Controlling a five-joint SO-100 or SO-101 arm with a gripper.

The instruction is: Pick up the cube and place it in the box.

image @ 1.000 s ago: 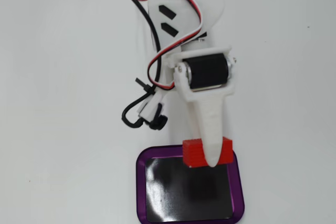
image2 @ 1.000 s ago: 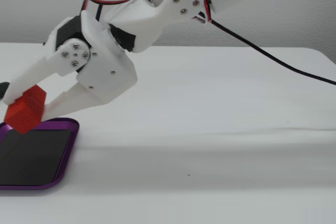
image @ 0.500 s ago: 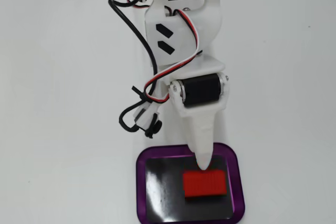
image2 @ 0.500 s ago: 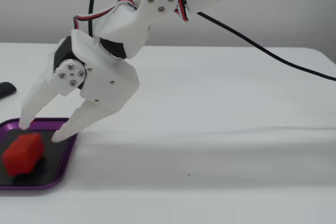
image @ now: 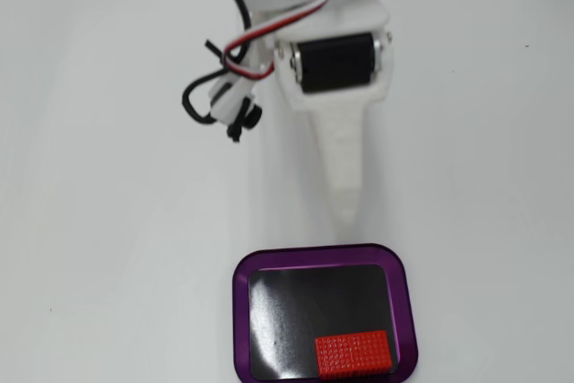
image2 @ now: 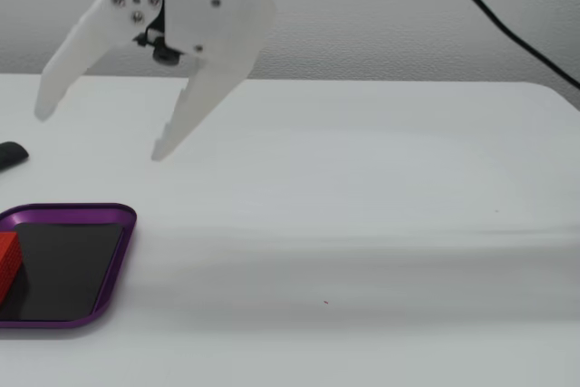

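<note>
Now the cube lay flat inside the box, near its lower right corner. Up high, the jaws were spread wide open, holding nothing above the white bench.

No legible text, label, brand, number or sign appears in either fixed view.
</note>
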